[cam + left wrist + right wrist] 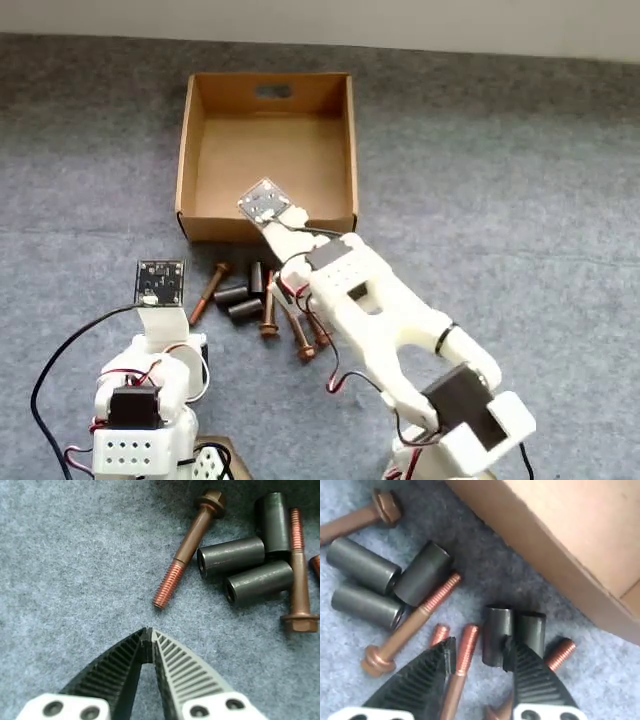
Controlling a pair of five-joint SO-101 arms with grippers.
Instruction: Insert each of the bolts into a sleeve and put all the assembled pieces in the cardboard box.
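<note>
L gripper [148, 631]: fingers were shut tip to tip w/ nothing held, pointing down at the grey carpet [75, 555]. Just past the tips lay 1 bolt [187, 550], threaded end toward them, not touching. Right of that bolt, 3 dark sleeves [232, 557] lay bunched together, w/ a 2nd bolt [297, 570] alongside.

R gripper [480, 647]: fingers were part open. A bolt shaft [462, 655] and 1 sleeve [497, 632] sat in the gap, the sleeve against 1 finger [532, 680]; couldn't tell if anything was actually gripped. A 2nd sleeve [532, 627] stood right beside it, w/ a threaded end [561, 652] poking out past it.

The cardboard box [215, 228] sat at the far centre. The loose pile [250, 295] lay just near of the box's front wall, w/ the R gripper over the pile's right part and the L arm [140, 400] to its near left.
</note>
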